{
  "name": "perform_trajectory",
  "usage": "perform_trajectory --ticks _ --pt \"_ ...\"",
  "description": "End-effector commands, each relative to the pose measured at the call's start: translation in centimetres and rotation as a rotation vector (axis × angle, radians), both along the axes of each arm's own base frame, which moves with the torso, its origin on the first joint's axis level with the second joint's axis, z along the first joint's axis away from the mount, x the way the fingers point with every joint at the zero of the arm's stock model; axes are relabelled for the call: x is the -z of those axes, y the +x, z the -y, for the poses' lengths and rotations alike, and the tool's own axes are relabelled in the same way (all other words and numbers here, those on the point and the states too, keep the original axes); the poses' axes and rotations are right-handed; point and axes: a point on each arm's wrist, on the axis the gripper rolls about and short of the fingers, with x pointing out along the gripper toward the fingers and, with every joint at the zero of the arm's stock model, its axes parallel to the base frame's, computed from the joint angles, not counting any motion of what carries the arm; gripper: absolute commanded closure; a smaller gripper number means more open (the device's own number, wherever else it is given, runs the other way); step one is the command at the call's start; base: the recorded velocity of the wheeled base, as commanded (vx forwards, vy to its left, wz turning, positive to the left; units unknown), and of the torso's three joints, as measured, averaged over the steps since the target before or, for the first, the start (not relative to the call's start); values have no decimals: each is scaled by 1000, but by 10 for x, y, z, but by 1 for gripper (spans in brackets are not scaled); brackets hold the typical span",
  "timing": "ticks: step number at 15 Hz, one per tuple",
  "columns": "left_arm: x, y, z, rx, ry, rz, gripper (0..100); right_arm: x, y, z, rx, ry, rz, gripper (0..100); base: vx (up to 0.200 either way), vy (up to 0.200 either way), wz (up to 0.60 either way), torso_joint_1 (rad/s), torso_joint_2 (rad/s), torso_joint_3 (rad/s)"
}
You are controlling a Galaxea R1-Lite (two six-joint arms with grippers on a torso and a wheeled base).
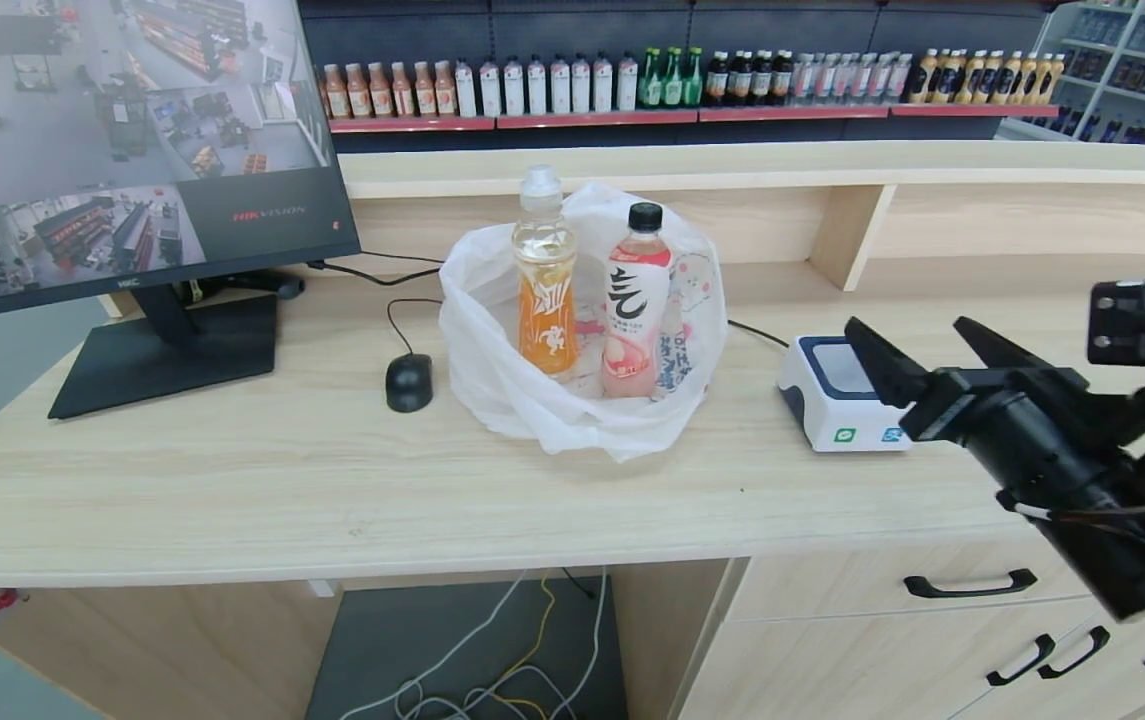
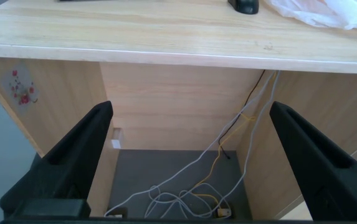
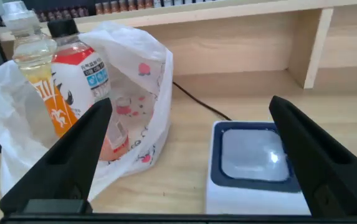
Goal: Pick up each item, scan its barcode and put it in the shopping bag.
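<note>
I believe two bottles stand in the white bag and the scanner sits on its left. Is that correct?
Not quite. The orange bottle and the pink bottle stand in the bag, but the scanner sits on its right; the head view shows it.

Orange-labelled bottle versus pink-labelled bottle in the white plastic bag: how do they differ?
The orange-labelled clear bottle has a white cap; the pink-and-white-labelled bottle has a black cap. The orange one reaches higher and stands to the robot's left of the pink one. Both stand upright inside the white plastic shopping bag.
</note>
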Motion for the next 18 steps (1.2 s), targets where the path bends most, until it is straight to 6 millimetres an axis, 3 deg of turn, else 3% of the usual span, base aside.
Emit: perform_trajectory --ticks 1,4,5,11,12,14,18 --pt "0 0 0 1 0 0 0 3 -42 21 8 9 -12 0 0 0 0 0 0 0" --pt "0 0 0 1 0 0 0 22 -84 34 -29 5 -72 0 0 0 0 0 0 0" --pt "0 0 0 1 0 0 0 18 -90 36 -37 29 -51 0 0 0 0 0 0 0" --pt "0 0 0 1 3 0 0 15 -97 38 -48 63 -46 0 0 0 0 0 0 0" --pt "0 0 0 1 2 0 0 14 -105 41 -46 61 -49 0 0 0 0 0 0 0" --pt "0 0 0 1 2 0 0 21 -136 52 -62 17 -138 0 0 0 0 0 0 0" --pt "0 0 0 1 2 0 0 69 -205 77 -151 -159 -330 0 0 0 0 0 0 0"
